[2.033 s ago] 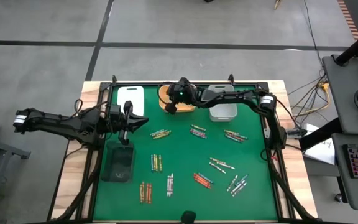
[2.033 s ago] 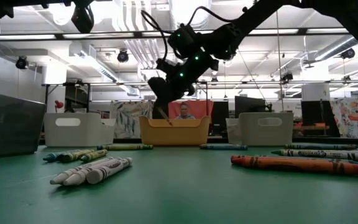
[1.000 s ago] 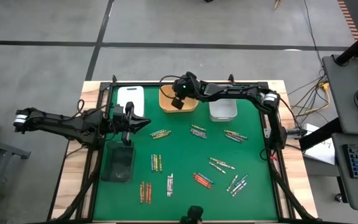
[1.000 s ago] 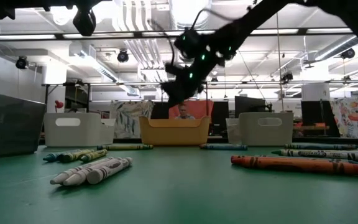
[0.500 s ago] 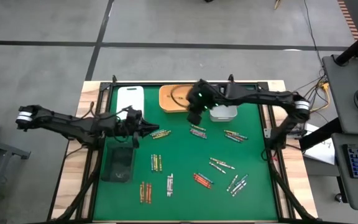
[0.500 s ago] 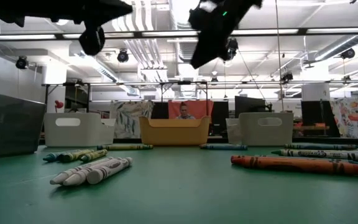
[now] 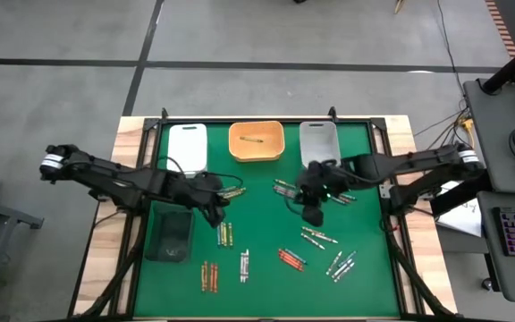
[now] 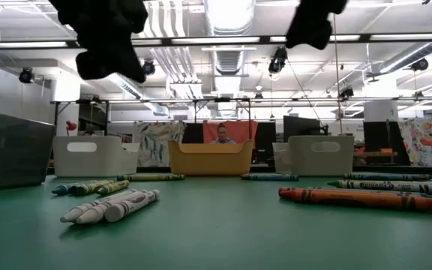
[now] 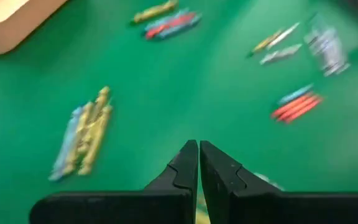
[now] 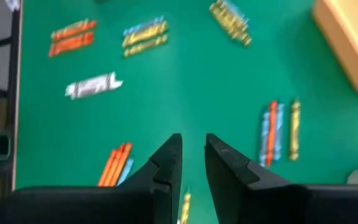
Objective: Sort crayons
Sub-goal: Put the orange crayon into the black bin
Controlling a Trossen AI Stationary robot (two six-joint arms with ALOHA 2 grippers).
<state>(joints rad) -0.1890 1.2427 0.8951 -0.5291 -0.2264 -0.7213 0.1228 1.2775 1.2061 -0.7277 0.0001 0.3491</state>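
Green felt tabletop (image 7: 266, 268) carries small wax crayons (image 7: 316, 237) in scattered clusters, centre to lower frame. Right end effector (image 7: 312, 212) empty, slightly parted; left end effector (image 7: 215, 215) clenched, empty. Risk: clustered crayons invite a multi-crayon pinch.

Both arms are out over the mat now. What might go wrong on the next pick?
The crayons lie in tight little bunches, so the right hand, open only a little, may grab several colours or nudge a bunch apart. The left hand is shut and must open before any pick.
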